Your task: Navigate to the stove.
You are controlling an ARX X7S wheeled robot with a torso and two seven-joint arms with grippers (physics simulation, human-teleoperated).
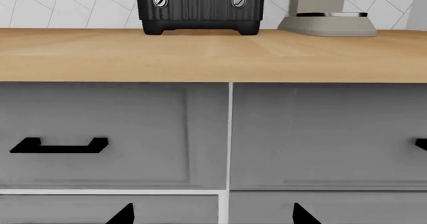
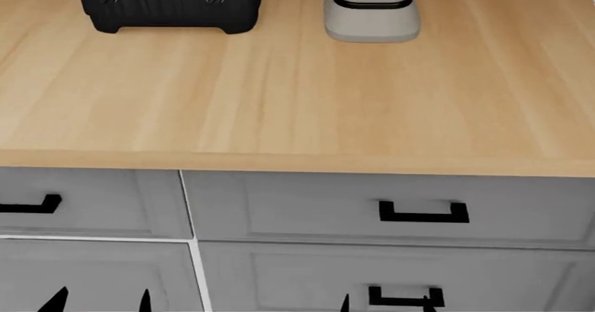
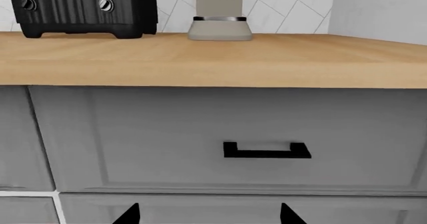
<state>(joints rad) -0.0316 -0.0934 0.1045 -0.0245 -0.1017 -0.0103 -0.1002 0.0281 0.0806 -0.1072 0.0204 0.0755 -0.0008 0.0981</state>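
Zero views show the stove; navigation not complete, by this evidence. Ahead of both grippers: wooden countertop over grey drawer fronts with black bar handles. Beyond the left gripper: black ribbed appliance with two round knobs. Beyond the right gripper: beige appliance base. Only dark fingertips show, spread apart, nothing between them. Remaining: turn or drive until the range appears

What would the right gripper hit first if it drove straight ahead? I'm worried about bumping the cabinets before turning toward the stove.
Probably the grey drawer front with the black handle under the wooden countertop. The right wrist view faces it squarely. The right gripper shows only dark fingertips, and depth is unclear.
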